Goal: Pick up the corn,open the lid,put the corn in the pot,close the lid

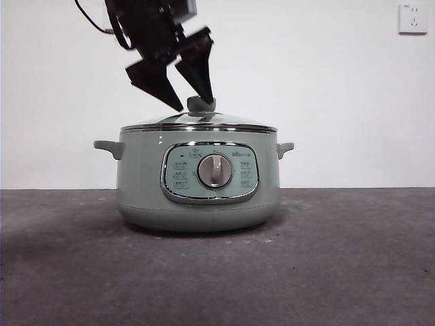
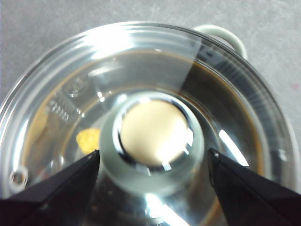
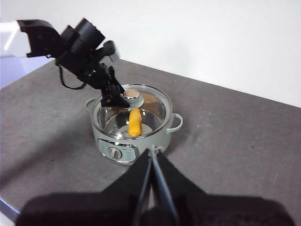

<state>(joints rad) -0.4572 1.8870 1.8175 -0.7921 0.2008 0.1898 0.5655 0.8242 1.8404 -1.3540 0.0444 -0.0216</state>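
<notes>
The sage-green pot (image 1: 139,183) stands mid-table with the glass lid (image 1: 163,123) seated on it. The corn (image 3: 135,122) lies inside the pot under the lid; a bit of it shows through the glass in the left wrist view (image 2: 88,140). My left gripper (image 1: 193,105) is open, its jaws on either side of the lid's green knob (image 2: 153,136) with a gap on each side. It also shows in the right wrist view (image 3: 115,96). My right gripper (image 3: 153,153) is shut and empty, held high and away from the pot, on its dial side.
The grey table top (image 1: 353,258) lies bare around the pot. A white wall with a socket (image 1: 412,18) stands behind. The pot's side handle (image 2: 225,35) sticks out past the lid's rim.
</notes>
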